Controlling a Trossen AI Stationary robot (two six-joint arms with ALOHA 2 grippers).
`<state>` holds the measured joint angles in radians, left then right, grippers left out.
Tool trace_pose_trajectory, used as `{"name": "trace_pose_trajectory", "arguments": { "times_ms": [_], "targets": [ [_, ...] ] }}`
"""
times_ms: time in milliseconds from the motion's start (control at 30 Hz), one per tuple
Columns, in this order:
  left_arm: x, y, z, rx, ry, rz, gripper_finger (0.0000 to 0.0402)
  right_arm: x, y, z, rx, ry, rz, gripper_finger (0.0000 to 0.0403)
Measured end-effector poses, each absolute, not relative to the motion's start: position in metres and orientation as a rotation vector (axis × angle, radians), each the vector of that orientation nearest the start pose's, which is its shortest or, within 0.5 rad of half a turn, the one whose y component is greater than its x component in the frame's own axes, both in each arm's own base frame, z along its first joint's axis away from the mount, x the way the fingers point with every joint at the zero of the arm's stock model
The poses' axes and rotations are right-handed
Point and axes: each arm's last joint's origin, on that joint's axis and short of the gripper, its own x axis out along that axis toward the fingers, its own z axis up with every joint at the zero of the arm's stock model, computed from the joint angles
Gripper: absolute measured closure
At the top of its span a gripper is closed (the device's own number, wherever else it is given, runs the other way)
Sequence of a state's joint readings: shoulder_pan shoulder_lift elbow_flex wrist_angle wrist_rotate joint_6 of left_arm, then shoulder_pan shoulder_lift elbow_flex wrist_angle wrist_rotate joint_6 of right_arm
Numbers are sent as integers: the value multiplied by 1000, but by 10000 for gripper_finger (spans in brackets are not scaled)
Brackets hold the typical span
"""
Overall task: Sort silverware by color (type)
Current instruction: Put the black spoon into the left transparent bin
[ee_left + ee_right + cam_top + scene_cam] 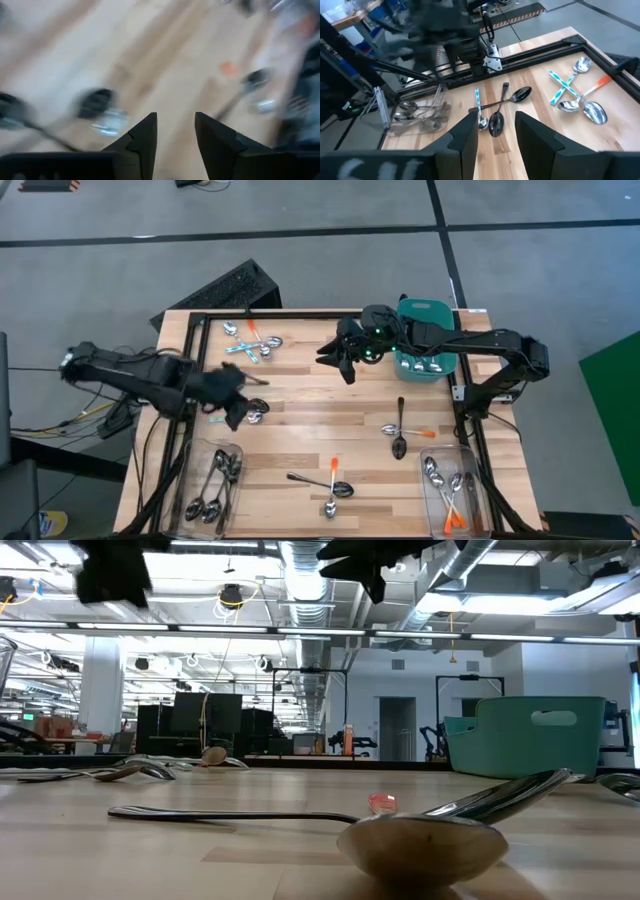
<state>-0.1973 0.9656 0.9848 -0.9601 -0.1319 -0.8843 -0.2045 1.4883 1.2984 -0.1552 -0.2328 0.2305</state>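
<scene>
Hovering above the table (300, 395), the left gripper (236, 412) had its fingers spread and empty near a spoon (256, 415); the right gripper (338, 365) was spread and empty too.

I count two clear bins (213, 480) on my table (310, 405), and one teal tub (425, 315). The left bin holds about four dark spoons (222, 475). The right bin (455, 490) holds about four spoons, some with orange handles. On the bare wood lie four loose groups of spoons (335, 485); their exact number I cannot tell.
</scene>
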Motion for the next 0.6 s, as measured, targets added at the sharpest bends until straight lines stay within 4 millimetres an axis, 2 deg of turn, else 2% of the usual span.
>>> {"name": "trace_pose_trajectory", "arguments": {
  "times_ms": [167,333,500,600],
  "targets": [
    [173,13,280,-341,1049,329,284,336,-58,347,308,337,1,248],
    [175,41,244,-138,1240,209,284,335,-58,346,328,344,-25,248],
    [171,53,201,-71,1422,62,284,334,-64,346,323,339,-71,248],
    [176,57,192,-84,1464,50,284,334,-68,347,318,328,-111,248]
  ]
}}
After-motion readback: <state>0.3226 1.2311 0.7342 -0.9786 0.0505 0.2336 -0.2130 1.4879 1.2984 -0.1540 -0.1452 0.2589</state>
